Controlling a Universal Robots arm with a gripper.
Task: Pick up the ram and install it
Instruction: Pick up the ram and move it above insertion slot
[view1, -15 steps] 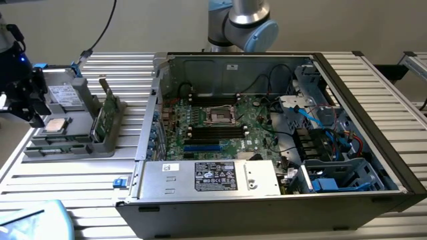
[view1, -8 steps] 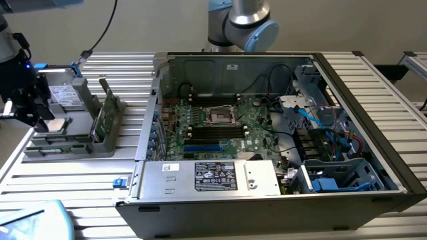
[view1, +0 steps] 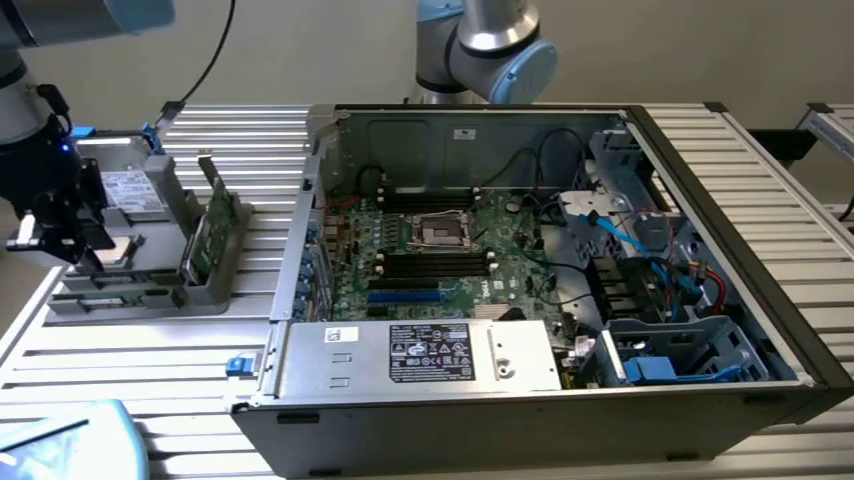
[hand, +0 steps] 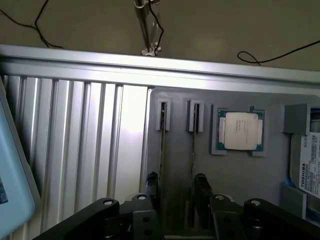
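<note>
Exterior view is showing the slatted table carrying an open computer case. Its motherboard is lying exposed with its long black slots facing up. A grey tray of parts is standing just beside the case on the exterior view's left. The gripper is hanging over that tray, well apart from the case. Wrist view is looking down on the tray, where a hard drive and a processor are lying flat. The ram is standing on edge in a narrow holder, with a 2nd stick like it in the neighbouring holder. The fingers are standing wide with nothing gripped, and both sticks are lining up within the gap between them. I cannot tell which of the 2 is being addressed. Seen edge-on, the ram is looking very thin, so it is probably handling as a light, stiff but brittle board with smooth faces that could slip. The likely best hold is pinching its 2 flat faces near the middle of the upper edge. That would be keeping the stick upright, balanced and clear of the contact edge sitting down in the holder. A firm squeeze or a skewed pull is risking cracked chips or a stick jamming in its holder.
</note>
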